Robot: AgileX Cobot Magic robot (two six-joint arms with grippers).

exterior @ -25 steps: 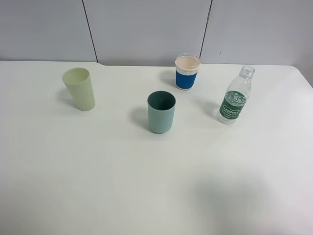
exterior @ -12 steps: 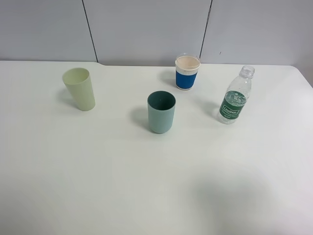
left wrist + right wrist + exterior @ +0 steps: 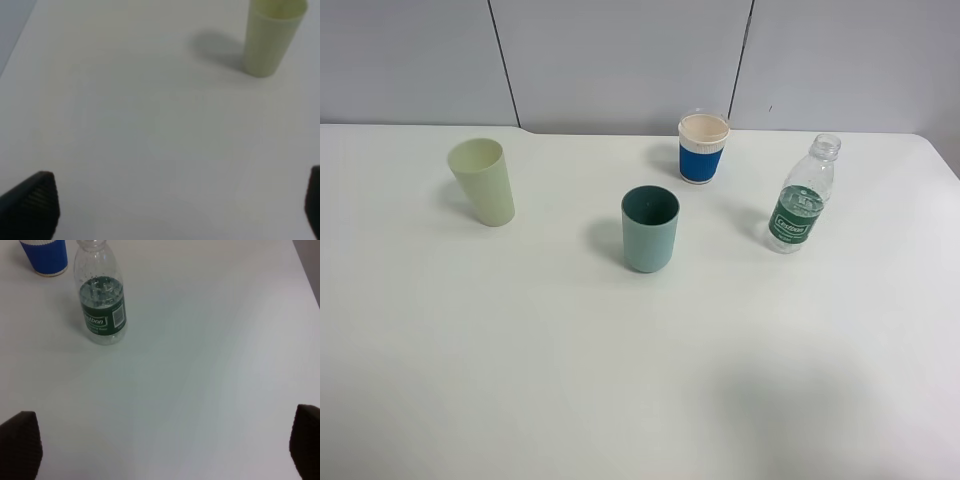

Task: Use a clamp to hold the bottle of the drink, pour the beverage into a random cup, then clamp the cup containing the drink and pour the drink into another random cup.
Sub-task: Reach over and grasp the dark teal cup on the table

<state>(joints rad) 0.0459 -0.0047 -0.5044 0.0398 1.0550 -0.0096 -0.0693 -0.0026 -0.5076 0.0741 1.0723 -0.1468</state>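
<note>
The right gripper [image 3: 162,442] is hanging well short of the bottle [image 3: 102,305], which is standing upright on the table [image 3: 520,350] near the blue-banded paper cup [image 3: 45,257]. An off-centre approach would risk knocking the light bottle over. Right gripper and left gripper [image 3: 172,205] are both standing spread wide, holding and touching nothing

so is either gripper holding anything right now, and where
Nothing is held: the left gripper and the right gripper are both open, and the bottle stands free.
</note>
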